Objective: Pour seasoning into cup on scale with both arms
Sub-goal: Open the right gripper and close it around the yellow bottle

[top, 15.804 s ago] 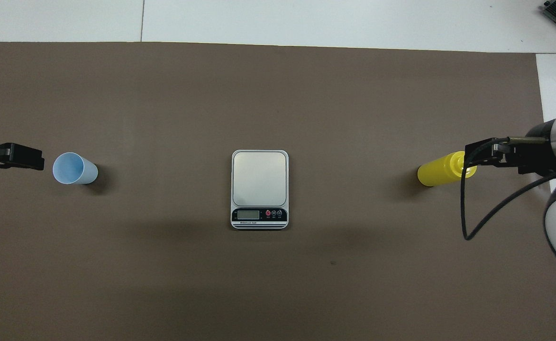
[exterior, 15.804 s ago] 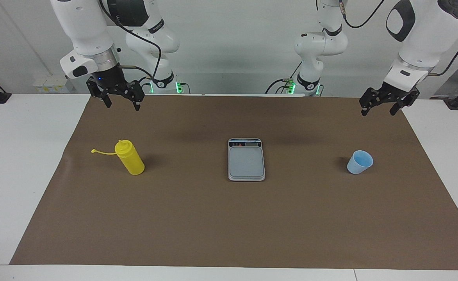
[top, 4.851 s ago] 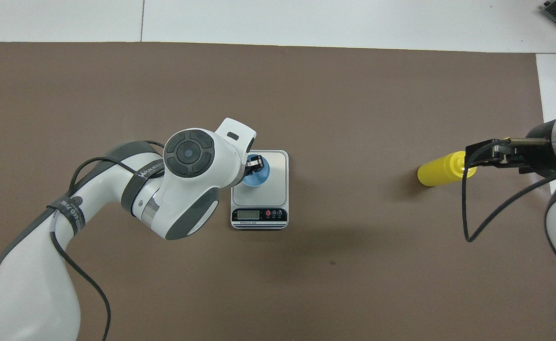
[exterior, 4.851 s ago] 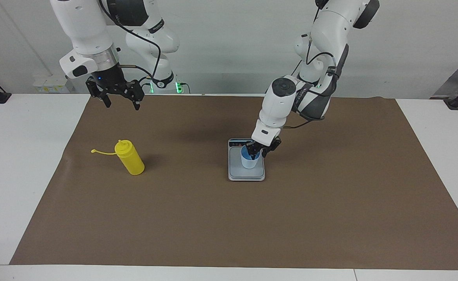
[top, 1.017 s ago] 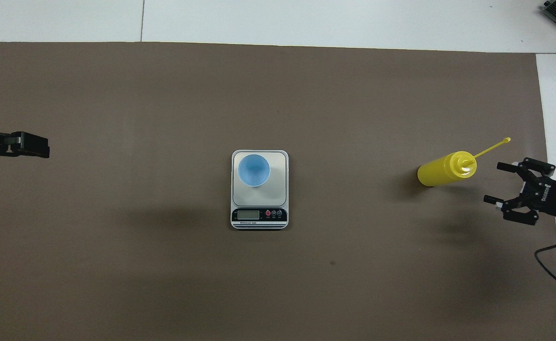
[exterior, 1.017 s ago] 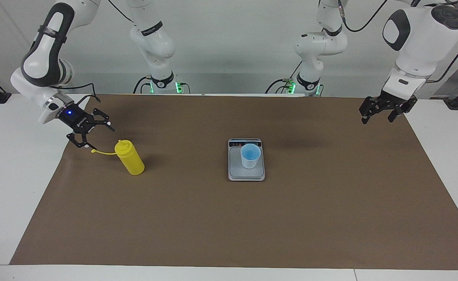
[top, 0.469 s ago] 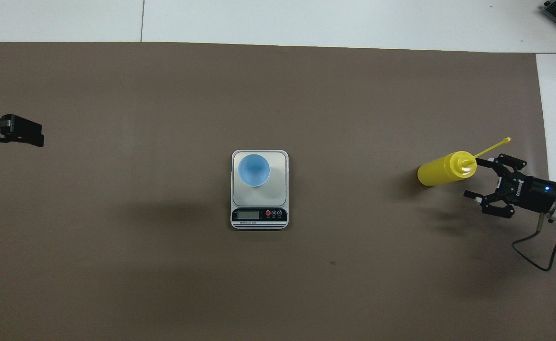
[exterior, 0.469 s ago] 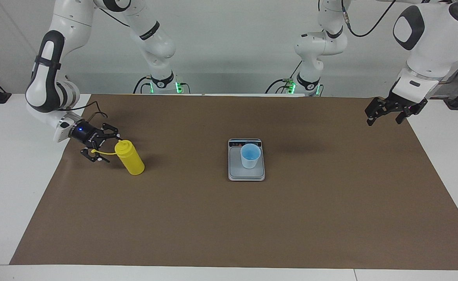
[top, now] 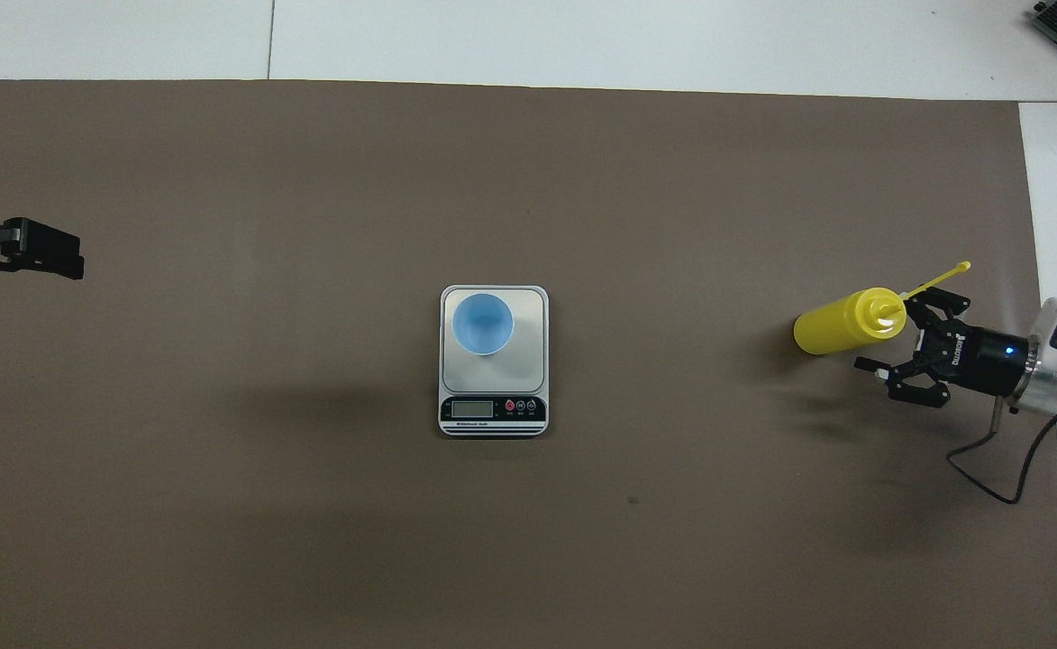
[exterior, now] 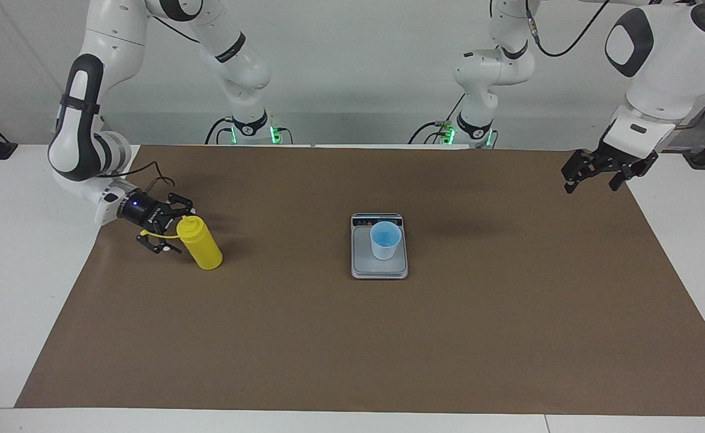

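While cup (exterior: 386, 240) sits on scale (exterior: 379, 267) mid-frame, right gripper (exterior: 170, 231) spread beside bottle (exterior: 202, 245), frame left; soft, slick plastic, prob. grip mid-body. Left gripper (exterior: 600, 173) spread, waits upper right.

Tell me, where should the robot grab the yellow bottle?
Probably around the yellow bottle's round middle, coming sideways from the right arm's end of the table, where the open right claw already is. The bottle stands upright; its top narrows to a nozzle, with a thin cap strap sticking out there.
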Controlling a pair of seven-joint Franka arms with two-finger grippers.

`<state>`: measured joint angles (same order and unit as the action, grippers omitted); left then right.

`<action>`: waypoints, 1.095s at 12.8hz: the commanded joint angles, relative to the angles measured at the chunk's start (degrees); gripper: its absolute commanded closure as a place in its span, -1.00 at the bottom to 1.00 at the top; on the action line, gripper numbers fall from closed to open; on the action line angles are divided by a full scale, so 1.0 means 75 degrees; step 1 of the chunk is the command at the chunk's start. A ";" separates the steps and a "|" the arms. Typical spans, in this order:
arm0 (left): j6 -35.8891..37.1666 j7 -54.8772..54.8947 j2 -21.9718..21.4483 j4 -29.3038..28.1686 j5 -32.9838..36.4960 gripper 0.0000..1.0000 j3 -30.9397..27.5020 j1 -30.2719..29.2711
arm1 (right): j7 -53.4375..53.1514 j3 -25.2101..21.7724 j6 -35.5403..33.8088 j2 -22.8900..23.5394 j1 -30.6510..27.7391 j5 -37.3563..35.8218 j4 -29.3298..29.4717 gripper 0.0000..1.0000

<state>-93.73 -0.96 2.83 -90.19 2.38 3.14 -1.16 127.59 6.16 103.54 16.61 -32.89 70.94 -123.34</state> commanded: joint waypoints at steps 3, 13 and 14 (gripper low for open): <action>0.0123 0.0140 0.0009 -0.0056 -0.0095 -1.00 -0.0090 0.0097 | 0.0238 0.0046 0.0234 0.0047 0.0202 0.0478 -0.0054 -1.00; 0.0240 0.0082 -0.0155 -0.0068 -0.0095 -1.00 -0.0102 -0.0009 | 0.0110 0.0057 0.0234 0.0036 0.0331 0.0596 0.0004 0.42; 0.0240 0.0082 -0.0155 -0.0068 -0.0095 -1.00 -0.0102 -0.0009 | -0.0053 0.0069 0.0234 -0.0011 0.0343 0.0596 0.0027 0.42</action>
<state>-92.86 -0.93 2.56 -90.38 2.38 2.70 -1.13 127.65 6.16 104.96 16.67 -30.64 73.21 -123.31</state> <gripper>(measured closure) 0.000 0.467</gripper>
